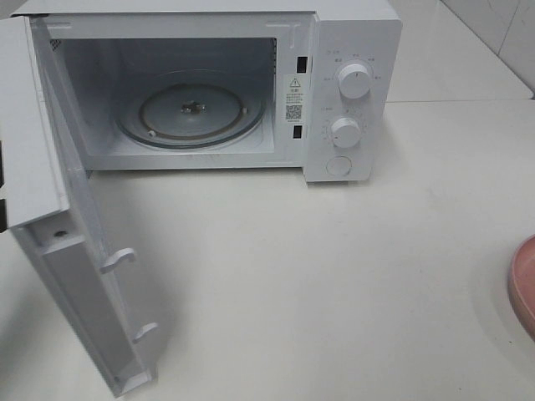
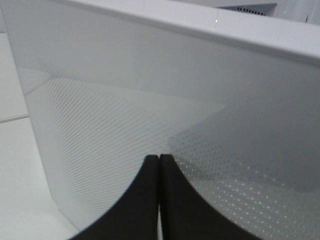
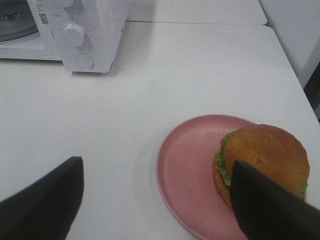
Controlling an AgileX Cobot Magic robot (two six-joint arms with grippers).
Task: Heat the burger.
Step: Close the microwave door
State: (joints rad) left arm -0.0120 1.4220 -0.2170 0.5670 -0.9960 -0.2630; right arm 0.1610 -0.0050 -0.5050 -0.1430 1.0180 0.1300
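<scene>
The burger, with a glossy brown bun and green lettuce, sits on a pink plate in the right wrist view. My right gripper is open above the table; one finger overlaps the burger's near side, the other is over bare table. In the exterior view only the plate's edge shows at the far right; the burger and my right gripper are out of view there. The white microwave stands open with an empty glass turntable. My left gripper is shut and empty against the outer face of the microwave door.
The open microwave door swings out over the table's left front. The microwave's control panel with two knobs faces front. A table seam runs behind the microwave on the right.
</scene>
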